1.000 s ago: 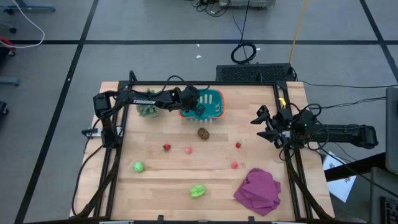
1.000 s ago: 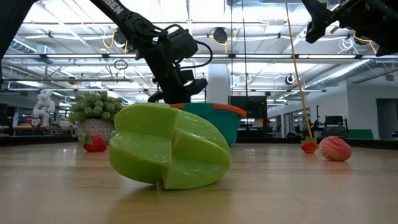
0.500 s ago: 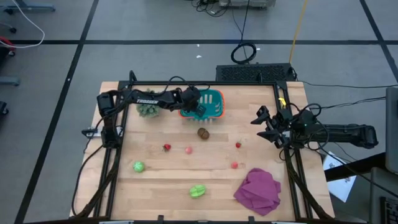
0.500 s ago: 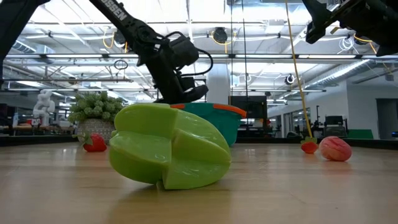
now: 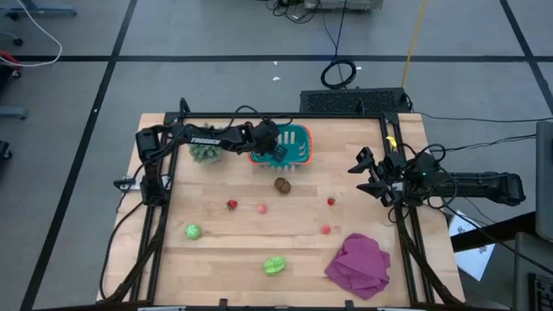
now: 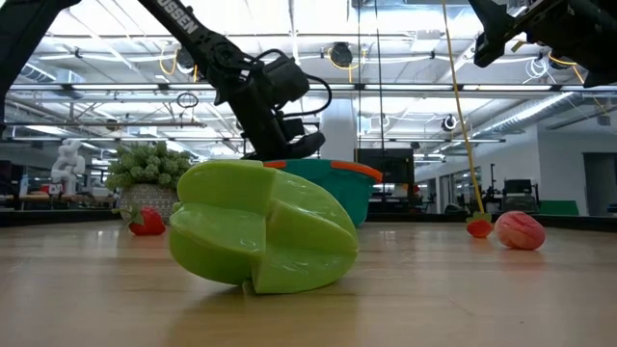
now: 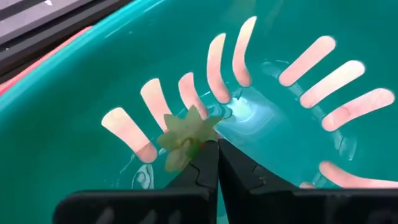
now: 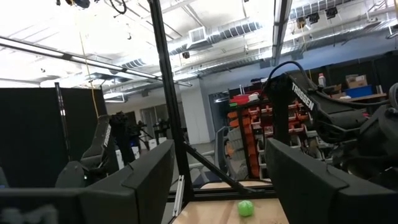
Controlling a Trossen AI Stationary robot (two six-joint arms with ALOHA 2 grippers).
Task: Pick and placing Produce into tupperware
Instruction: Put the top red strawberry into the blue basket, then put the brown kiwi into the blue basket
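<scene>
The teal tupperware point(image 5: 296, 140) with an orange-red rim stands at the table's far middle. My left gripper point(image 7: 217, 148) reaches down into it, shut on a tiny red produce piece with a pale green leafy cap point(image 7: 185, 134). Loose on the wood lie a brown oval point(image 5: 282, 184), several tiny red pieces such as one point(image 5: 232, 205) and another point(image 5: 326, 229), and two light-green pieces point(image 5: 192, 231) point(image 5: 275, 265). My right gripper point(image 5: 367, 171) hangs open, raised above the table's right edge, with nothing in it. My left gripper pinches the tiny red piece point(image 7: 199, 149) between its two fingertips, by the leafy cap. The fingers slant down into the tub from the table's left. The piece sits close above the tub's slotted base point(image 7: 249, 106); whether it touches the base I cannot tell.
A spiky grey-green plant point(image 5: 205, 152) stands just left of the tub, under my left arm. A magenta cloth point(image 5: 359, 266) lies at the near right. The middle of the wooden table holds only the scattered small pieces.
</scene>
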